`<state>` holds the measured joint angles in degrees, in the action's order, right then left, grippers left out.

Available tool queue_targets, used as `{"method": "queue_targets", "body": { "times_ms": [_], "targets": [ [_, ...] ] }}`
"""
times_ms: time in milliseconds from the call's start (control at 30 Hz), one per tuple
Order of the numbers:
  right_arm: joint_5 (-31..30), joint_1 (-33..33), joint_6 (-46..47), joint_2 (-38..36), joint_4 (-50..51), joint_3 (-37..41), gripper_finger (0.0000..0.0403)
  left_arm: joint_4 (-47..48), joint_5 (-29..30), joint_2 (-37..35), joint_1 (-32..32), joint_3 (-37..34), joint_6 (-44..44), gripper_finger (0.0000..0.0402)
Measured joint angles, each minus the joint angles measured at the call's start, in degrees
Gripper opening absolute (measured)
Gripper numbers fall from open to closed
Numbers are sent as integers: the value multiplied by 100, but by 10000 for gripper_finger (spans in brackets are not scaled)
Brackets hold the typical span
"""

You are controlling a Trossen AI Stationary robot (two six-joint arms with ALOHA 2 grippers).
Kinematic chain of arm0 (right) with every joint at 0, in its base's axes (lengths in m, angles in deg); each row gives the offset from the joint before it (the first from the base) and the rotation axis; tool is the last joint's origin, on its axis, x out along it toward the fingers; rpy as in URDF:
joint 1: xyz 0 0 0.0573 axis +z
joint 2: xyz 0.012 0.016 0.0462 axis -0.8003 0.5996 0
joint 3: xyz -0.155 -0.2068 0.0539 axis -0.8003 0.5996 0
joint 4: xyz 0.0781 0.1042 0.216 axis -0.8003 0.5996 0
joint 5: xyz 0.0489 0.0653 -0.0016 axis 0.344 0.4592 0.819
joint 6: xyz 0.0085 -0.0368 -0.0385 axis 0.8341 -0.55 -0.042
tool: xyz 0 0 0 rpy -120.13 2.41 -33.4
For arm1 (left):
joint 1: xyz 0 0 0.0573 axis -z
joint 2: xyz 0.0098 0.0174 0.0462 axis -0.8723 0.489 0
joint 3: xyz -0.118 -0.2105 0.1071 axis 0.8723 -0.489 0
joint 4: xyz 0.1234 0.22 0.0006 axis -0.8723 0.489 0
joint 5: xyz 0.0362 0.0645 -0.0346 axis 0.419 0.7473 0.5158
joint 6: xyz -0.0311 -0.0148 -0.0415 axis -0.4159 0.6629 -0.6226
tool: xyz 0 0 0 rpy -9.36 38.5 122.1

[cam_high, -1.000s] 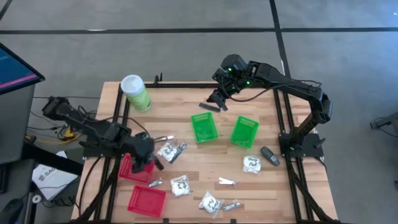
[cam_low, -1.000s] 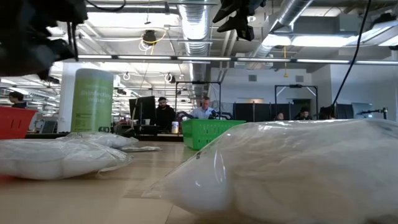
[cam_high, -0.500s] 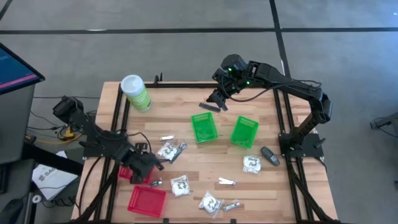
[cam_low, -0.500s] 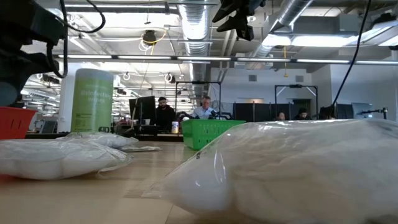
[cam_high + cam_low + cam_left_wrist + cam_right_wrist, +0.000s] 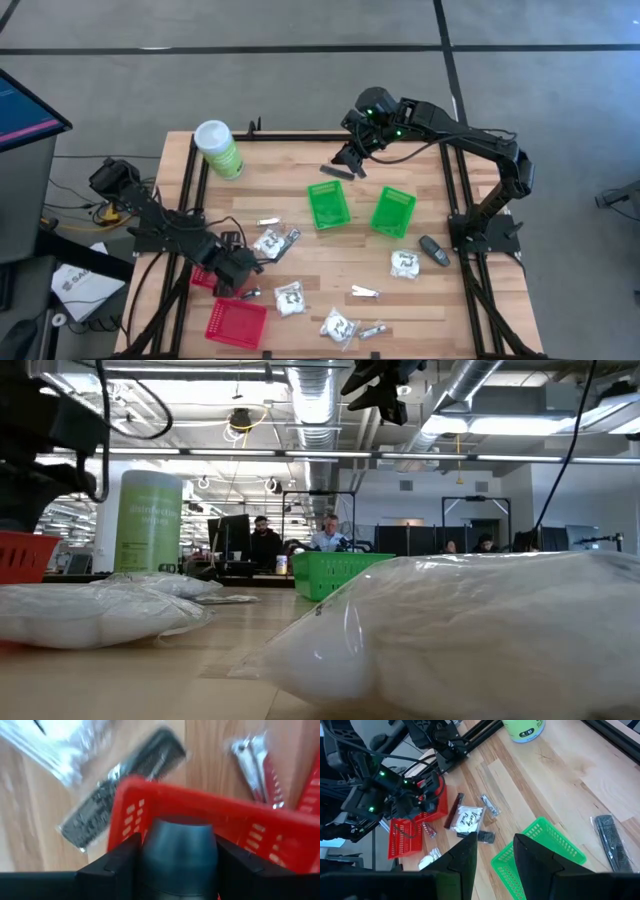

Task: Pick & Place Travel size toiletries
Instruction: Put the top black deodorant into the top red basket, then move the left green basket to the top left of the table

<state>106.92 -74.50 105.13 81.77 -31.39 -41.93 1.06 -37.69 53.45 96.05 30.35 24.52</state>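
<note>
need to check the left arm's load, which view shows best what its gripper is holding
The left wrist view: a dark grey oval piece sits between the left gripper fingers, over a red basket. The high view shows only the arm; the low view hides it.

An open-plan office or lab with an industrial look: bare ducts (image 5: pixel 318 400) and pipes run under the ceiling, strip lights (image 5: pixel 470 422) hang below, people (image 5: pixel 265 544) sit at monitors (image 5: pixel 229 536) far behind the wooden table (image 5: pixel 420 305) on grey concrete floor (image 5: pixel 300 70).
</note>
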Motion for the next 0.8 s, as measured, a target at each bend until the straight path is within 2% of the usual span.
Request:
{"method": "queue_targets", "body": {
  "times_ms": [200,333,667,800],
  "targets": [
    [0,0,2,0,7,0,120,-21,-149,-28,1,-153,-138,245],
    [0,0,2,0,9,0,120,-36,-112,-223,-2,-153,-150,261],
    [2,0,2,0,44,0,120,238,-165,-1341,-3,-153,-624,248],
    [2,0,2,0,44,0,120,228,120,-1955,-43,-153,-1044,236]
  ]
}}
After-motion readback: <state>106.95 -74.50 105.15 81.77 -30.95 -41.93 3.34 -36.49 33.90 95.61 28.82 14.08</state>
